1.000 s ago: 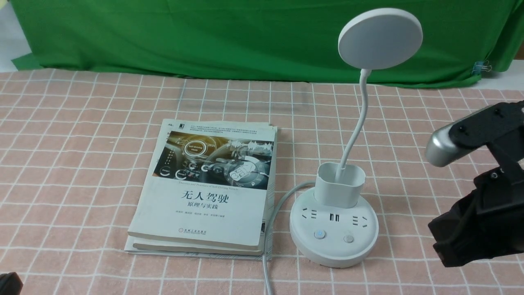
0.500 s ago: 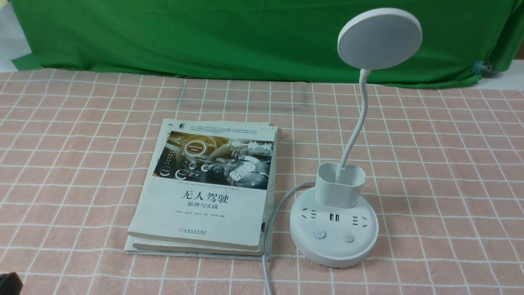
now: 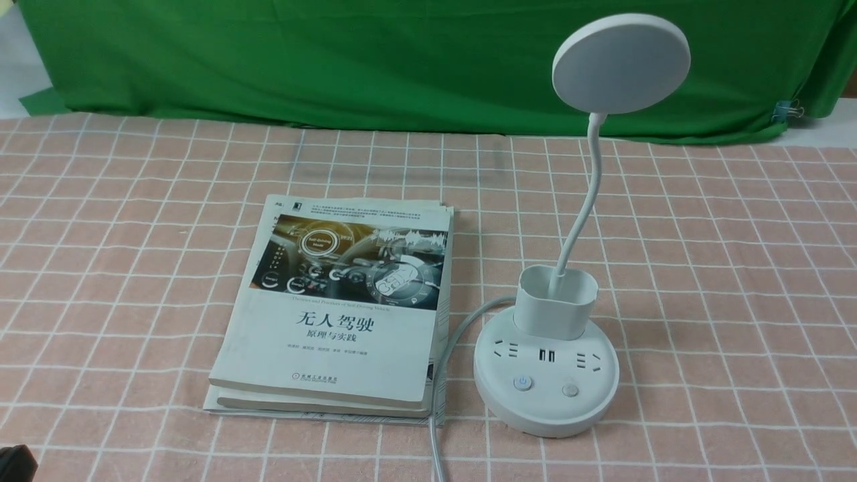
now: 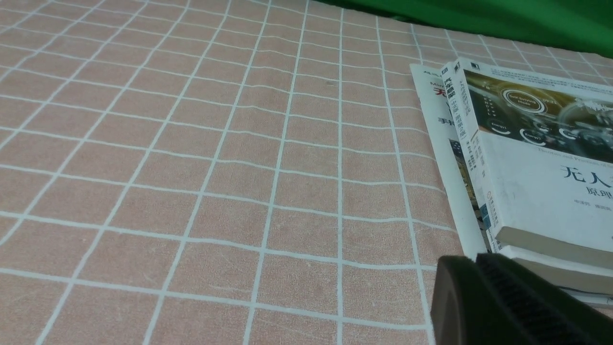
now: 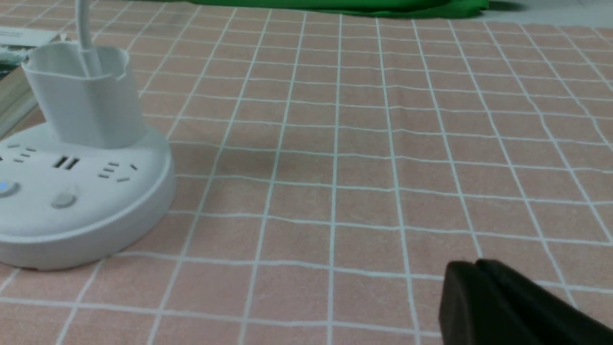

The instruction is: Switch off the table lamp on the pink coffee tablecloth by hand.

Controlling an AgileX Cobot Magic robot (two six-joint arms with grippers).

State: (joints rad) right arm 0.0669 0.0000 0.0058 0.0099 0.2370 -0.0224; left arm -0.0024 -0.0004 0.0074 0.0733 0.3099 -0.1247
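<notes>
The white table lamp (image 3: 546, 378) stands on the pink coffee tablecloth (image 3: 723, 268), right of centre. Its round base has sockets and two buttons: the left button (image 3: 523, 382) shows a blue ring, the right button (image 3: 570, 389) is plain grey. Its disc head (image 3: 621, 62) sits high on the gooseneck. The base also shows in the right wrist view (image 5: 81, 191). My right gripper (image 5: 474, 266) is shut and empty, low over the cloth, apart from the base; it is out of the front view. My left gripper (image 4: 474, 261) is shut and empty beside the books.
A stack of books (image 3: 341, 308) lies left of the lamp; it also shows in the left wrist view (image 4: 527, 158). The lamp's white cord (image 3: 438, 402) runs between books and base to the front edge. A green backdrop cloth (image 3: 402, 60) hangs behind.
One second ago my right arm showed at the right edge of the front view; it has since withdrawn out of that view. The lamp and books have not moved.
</notes>
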